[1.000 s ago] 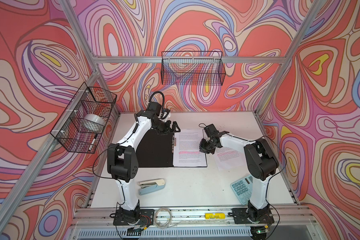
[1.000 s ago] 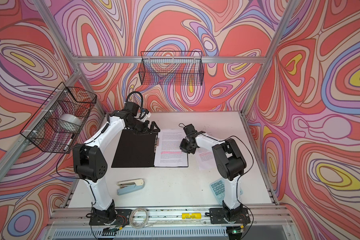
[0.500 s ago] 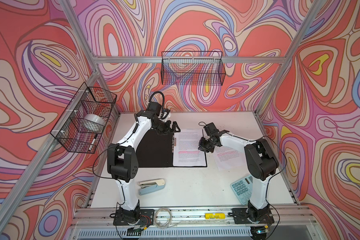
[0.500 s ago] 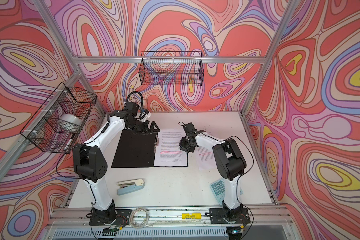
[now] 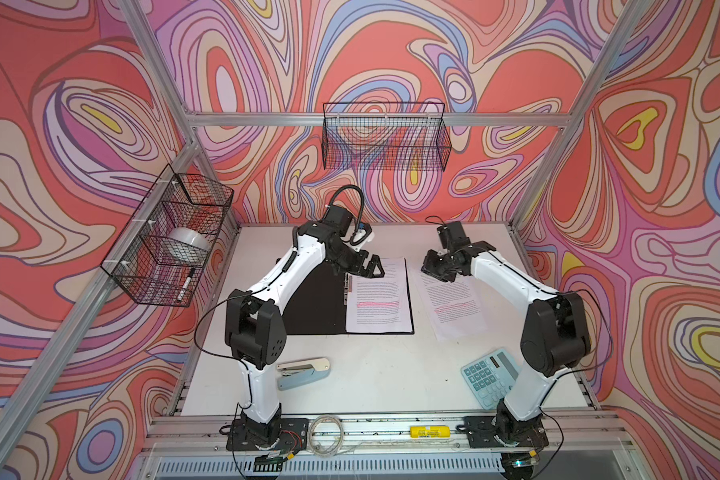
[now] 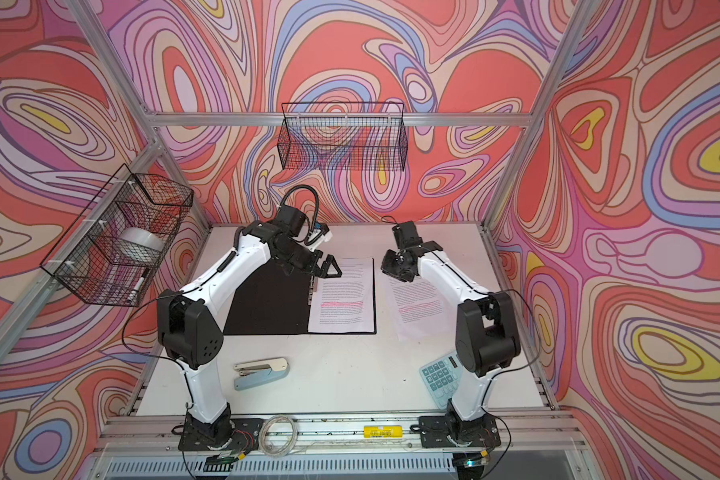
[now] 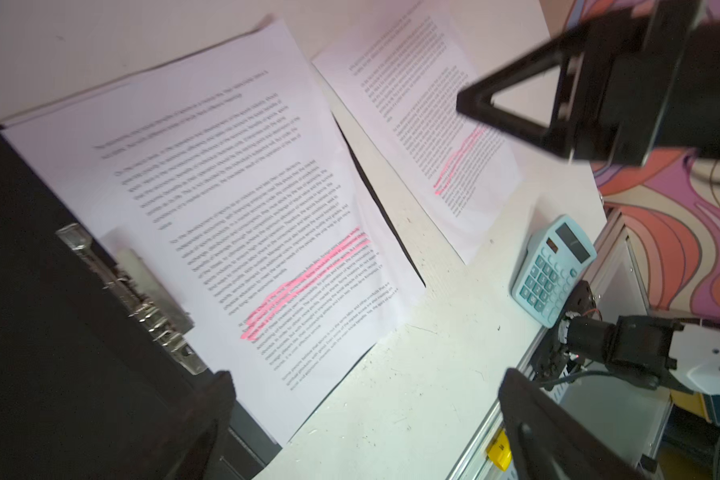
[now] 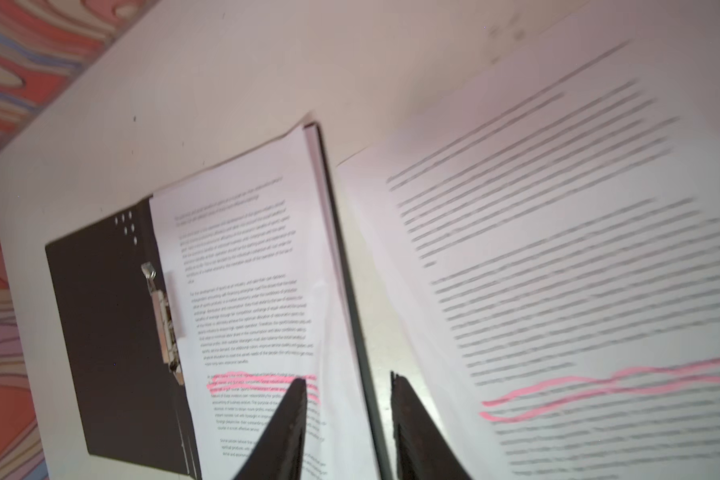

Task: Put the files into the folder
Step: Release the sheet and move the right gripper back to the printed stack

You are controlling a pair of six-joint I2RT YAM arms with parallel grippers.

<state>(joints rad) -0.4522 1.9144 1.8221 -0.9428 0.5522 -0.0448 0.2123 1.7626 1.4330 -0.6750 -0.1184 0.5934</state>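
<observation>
Swirl-patterned walls (image 5: 391,62) surround a white worktop (image 5: 391,374). The folder (image 5: 316,307) lies open near its back edge, files (image 5: 377,299) on its right half, one sheet (image 5: 454,307) just beside. The left end effector (image 7: 366,382) is spread wide; the right end effector (image 8: 348,380) is parted, empty.

Blue calculator (image 5: 490,376), grey-blue stapler (image 5: 304,371), side wire basket (image 5: 150,286) holding tape roll (image 5: 188,245) and marker (image 5: 186,284)

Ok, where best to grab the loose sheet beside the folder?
Probably the right edge of the loose sheet, by the right claw, coming low from the right: it lies flat on the table, so only an edge can be pinched.
</observation>
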